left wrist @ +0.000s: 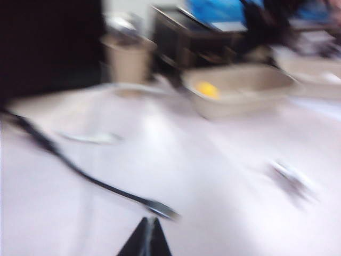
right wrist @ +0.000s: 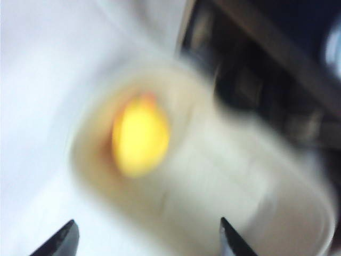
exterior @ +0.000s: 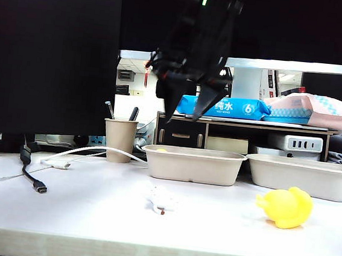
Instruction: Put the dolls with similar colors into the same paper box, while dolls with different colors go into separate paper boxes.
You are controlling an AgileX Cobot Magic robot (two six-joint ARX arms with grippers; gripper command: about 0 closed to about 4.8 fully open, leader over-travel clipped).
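One glossy yellow duck [right wrist: 140, 140] lies in a tray [right wrist: 256, 213]; right fingers [right wrist: 146, 240] wide, empty; left fingers [left wrist: 145, 240] closed.

The right gripper [exterior: 187, 114] hangs with fingers spread above the left paper tray [exterior: 193, 164]. Beside it stands a second tray [exterior: 302, 177]. A yellow duck [exterior: 286, 207] and a small white figurine [exterior: 160, 199] lie on the table [exterior: 90, 211].

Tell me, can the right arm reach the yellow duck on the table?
Probably yes. The duck sits alone on bare table in front of the right box, and the right gripper hangs open above the left box, holding nothing.
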